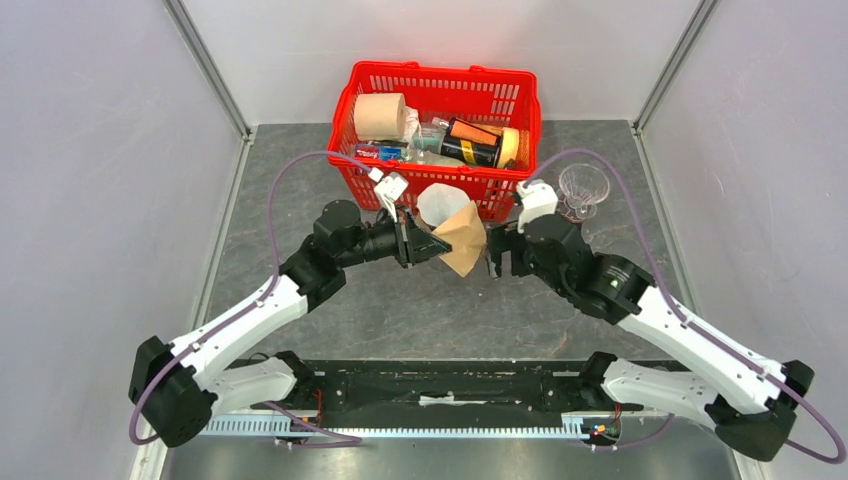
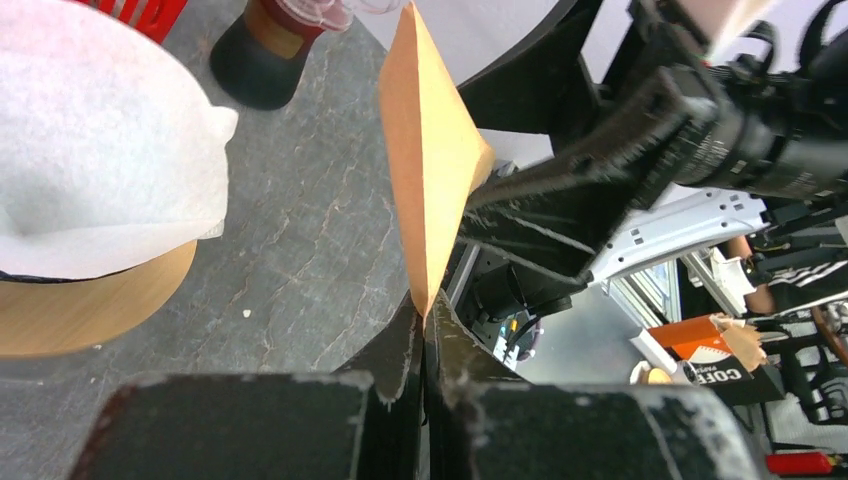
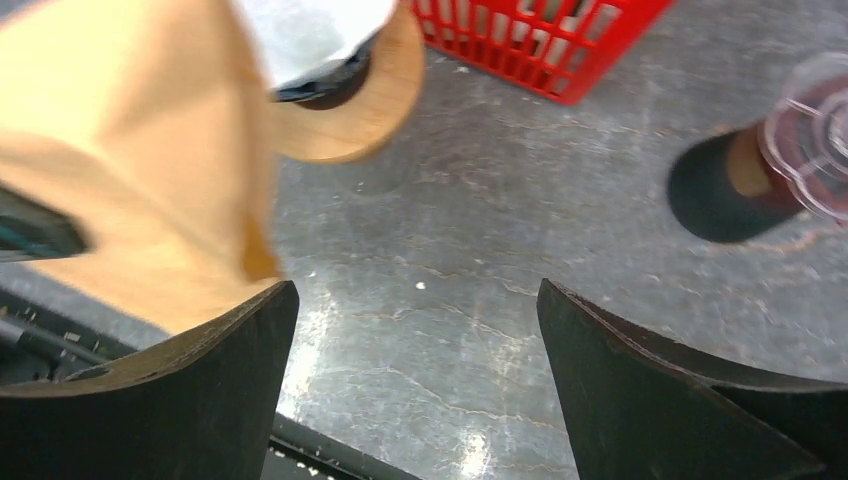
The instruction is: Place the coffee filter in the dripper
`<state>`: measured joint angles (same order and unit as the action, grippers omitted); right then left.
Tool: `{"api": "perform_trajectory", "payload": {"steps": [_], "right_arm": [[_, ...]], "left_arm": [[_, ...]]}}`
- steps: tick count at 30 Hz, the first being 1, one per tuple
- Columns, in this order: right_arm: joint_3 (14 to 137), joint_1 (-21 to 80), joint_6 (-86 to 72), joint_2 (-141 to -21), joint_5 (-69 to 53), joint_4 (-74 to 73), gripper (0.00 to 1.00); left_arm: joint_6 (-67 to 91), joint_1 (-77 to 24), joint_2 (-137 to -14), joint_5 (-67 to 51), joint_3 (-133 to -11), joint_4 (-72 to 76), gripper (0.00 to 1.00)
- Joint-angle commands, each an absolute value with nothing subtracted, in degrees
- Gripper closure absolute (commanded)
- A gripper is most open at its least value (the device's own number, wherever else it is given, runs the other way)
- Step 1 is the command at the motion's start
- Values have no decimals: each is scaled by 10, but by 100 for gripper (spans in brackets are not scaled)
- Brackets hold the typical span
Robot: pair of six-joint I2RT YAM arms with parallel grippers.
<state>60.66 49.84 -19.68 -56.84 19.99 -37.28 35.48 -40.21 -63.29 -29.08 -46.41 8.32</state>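
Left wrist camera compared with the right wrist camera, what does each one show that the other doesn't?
Left wrist only: the left gripper pinched shut on the tip of the brown filter. Right wrist only: the right gripper, fingers spread wide, gripping nothing. Both: the brown filter, the white filter on its wooden stand, and the dripper.

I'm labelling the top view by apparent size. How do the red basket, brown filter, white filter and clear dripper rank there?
1. red basket, by far.
2. brown filter, though it is lifted nearer the camera.
3. white filter and clear dripper look alike; the white one is partly hidden, so unranked.
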Motion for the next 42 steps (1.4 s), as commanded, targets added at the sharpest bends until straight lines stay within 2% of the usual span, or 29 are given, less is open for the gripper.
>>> {"api": "perform_trajectory", "payload": {"steps": [1, 7, 15, 30, 36, 42], "right_arm": [[571, 499, -239, -525, 299, -375, 3], [550, 492, -255, -491, 336, -360, 3], [513, 490, -221, -430, 115, -249, 4], [517, 490, -195, -431, -72, -194, 4], [527, 490, -215, -432, -53, -188, 4], [530, 490, -231, -420, 35, -201, 3]], "left_arm": [[308, -397, -599, -315, -461, 100, 98], [273, -397, -577, -357, -455, 91, 98], [262, -397, -564, -427, -442, 117, 98], [256, -396, -561, -429, -436, 122, 98], [249, -397, -558, -449, -432, 127, 98], [245, -396, -546, -472, -420, 147, 98]]}}
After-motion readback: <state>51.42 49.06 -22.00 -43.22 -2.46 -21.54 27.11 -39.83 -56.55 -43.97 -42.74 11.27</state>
